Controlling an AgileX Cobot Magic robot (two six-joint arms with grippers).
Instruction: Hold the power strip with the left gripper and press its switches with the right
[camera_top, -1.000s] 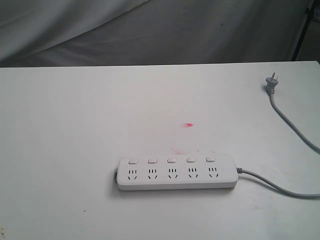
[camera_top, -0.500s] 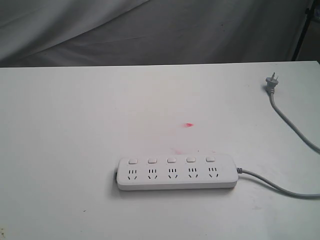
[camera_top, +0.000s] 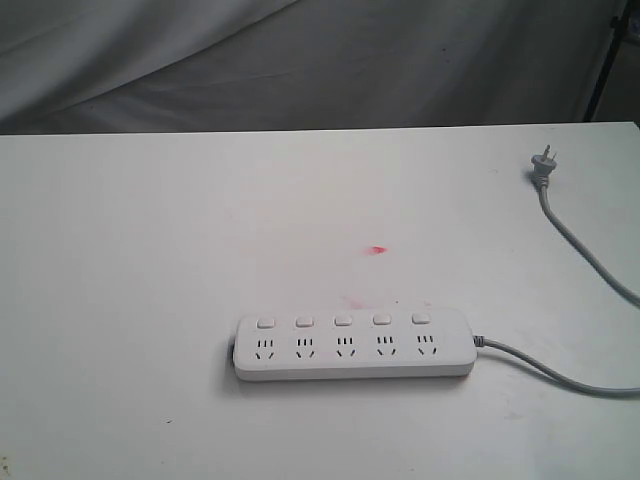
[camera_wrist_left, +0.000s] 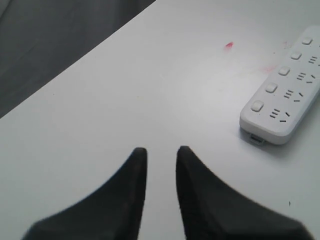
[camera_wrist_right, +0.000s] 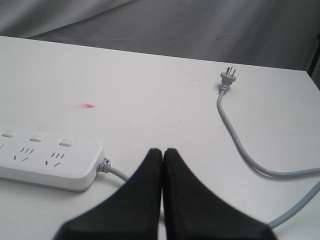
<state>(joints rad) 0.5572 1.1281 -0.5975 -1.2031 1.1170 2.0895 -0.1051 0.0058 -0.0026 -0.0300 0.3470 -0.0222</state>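
The white power strip (camera_top: 354, 345) lies flat on the white table, its row of small white switches (camera_top: 343, 320) along the far edge above the sockets. Neither arm shows in the exterior view. In the left wrist view my left gripper (camera_wrist_left: 161, 150) hovers over bare table with a narrow gap between its black fingers and nothing in it; the power strip (camera_wrist_left: 282, 100) end lies off to one side, apart from it. My right gripper (camera_wrist_right: 163, 150) is shut and empty, close to the strip's cord end (camera_wrist_right: 55, 160), not touching.
The grey cord (camera_top: 560, 372) runs from the strip's right end off the table edge and loops back to a grey plug (camera_top: 542, 165) at the back right. A small red mark (camera_top: 377, 250) sits behind the strip. Dark cloth hangs beyond the far edge.
Nothing has moved in the exterior view; the power strip and cord lie as before.
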